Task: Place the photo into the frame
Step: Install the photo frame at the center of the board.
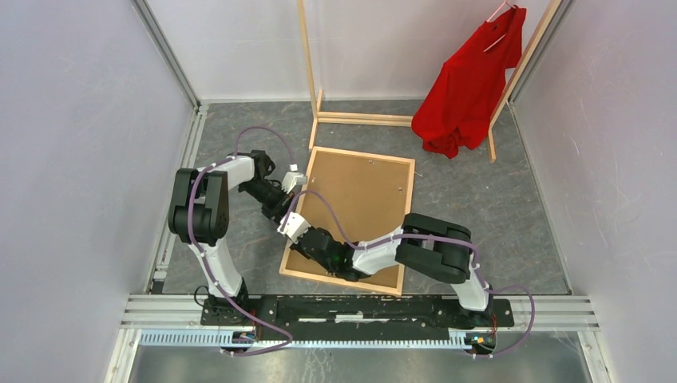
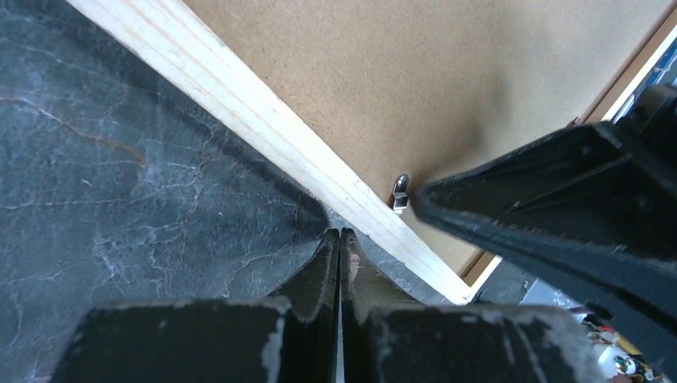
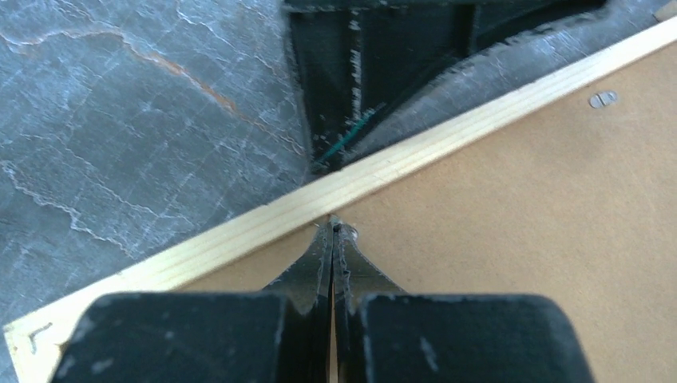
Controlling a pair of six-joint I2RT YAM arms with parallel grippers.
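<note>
Lying flat on the grey table point(image 1: 495, 199), the frame point(image 1: 363, 152) shows its back, with the brown backing board point(image 1: 359, 191) seated inside its rails. My left gripper point(image 2: 341, 231), fingers pressed together and empty, rests at a side rail's outer edge. My right gripper point(image 3: 331, 223), equally closed on nothing, touches the small metal clip point(image 2: 400, 191) just across that rail.

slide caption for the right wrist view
Right arm's shut black fingers at the inner edge of the light wooden picture frame, over its brown backing board; left arm's fingers opposite.
</note>
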